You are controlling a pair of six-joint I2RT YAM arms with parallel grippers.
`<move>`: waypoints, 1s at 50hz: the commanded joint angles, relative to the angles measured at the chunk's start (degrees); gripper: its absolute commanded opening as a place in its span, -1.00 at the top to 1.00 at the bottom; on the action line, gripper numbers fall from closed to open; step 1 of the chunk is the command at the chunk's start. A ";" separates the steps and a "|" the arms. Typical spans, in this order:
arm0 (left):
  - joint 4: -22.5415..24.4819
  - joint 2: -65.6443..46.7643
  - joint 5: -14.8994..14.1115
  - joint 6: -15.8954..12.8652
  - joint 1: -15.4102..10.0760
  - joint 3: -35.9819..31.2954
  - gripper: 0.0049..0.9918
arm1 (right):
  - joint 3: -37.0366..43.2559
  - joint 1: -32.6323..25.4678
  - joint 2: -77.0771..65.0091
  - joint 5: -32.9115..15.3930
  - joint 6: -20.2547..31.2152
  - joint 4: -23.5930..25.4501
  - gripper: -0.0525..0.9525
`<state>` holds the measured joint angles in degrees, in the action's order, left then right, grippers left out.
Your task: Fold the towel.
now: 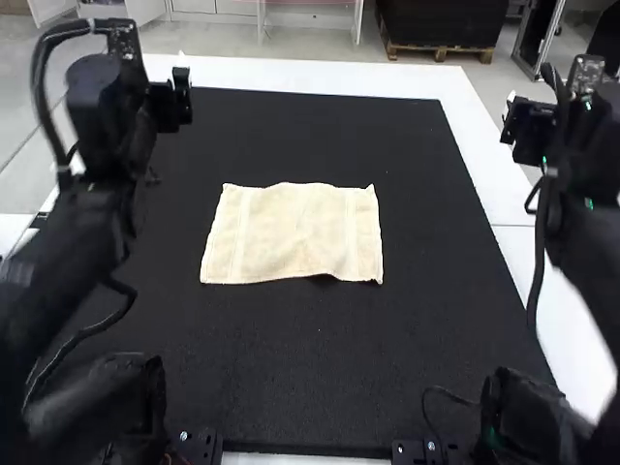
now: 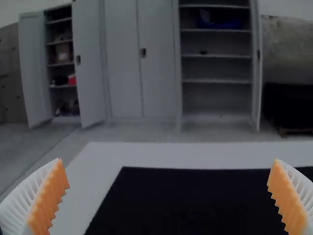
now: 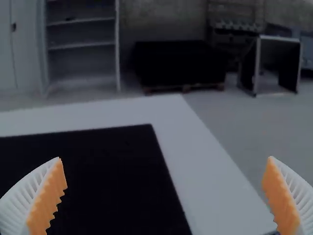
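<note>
A white counter [image 1: 499,184] carries a large black mat [image 1: 291,387], with white surface showing beyond the mat's far edge and along its right side. The cream towel [image 1: 295,232] lies on the mat, roughly flat and wider than deep, gently rippled, its near edge bowed slightly toward the middle.
</note>
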<state>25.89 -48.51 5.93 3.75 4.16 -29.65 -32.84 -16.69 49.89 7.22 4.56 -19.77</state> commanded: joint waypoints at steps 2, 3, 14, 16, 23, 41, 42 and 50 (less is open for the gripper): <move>0.65 -8.88 4.17 4.78 0.06 -3.93 -0.93 | -5.30 2.27 6.01 -2.74 -2.89 -0.53 -0.93; 0.57 -10.11 4.35 4.78 -0.03 -4.36 -0.93 | -5.66 2.89 6.71 -2.74 -2.89 -0.53 -0.93; 1.80 -16.18 11.82 1.00 -2.67 -5.68 -0.94 | -5.92 13.70 13.30 -11.35 -1.57 -0.36 -0.93; 1.80 -16.79 11.91 0.12 -2.49 -5.33 -0.93 | -5.39 15.98 14.97 -13.64 -1.57 -0.36 -0.93; 3.38 -20.83 9.45 -4.45 -3.81 -3.57 -0.93 | -4.16 20.55 19.11 -14.69 -2.45 -1.32 -0.93; 7.51 -28.57 0.48 -8.14 -7.42 -1.99 -0.93 | -2.05 21.26 27.02 -6.34 -4.38 -6.95 -0.90; 7.68 -29.10 0.31 -7.62 -7.33 -1.90 -0.93 | -2.05 21.26 27.72 -6.34 -4.56 -7.12 -0.91; 3.03 -34.37 -2.95 -3.40 -6.27 -4.28 -0.93 | -3.02 22.14 33.78 -5.99 -4.56 -8.36 -0.92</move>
<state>31.29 -79.72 7.16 -2.85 -2.98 -31.97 -35.29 4.08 80.49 -0.43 0.80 -27.00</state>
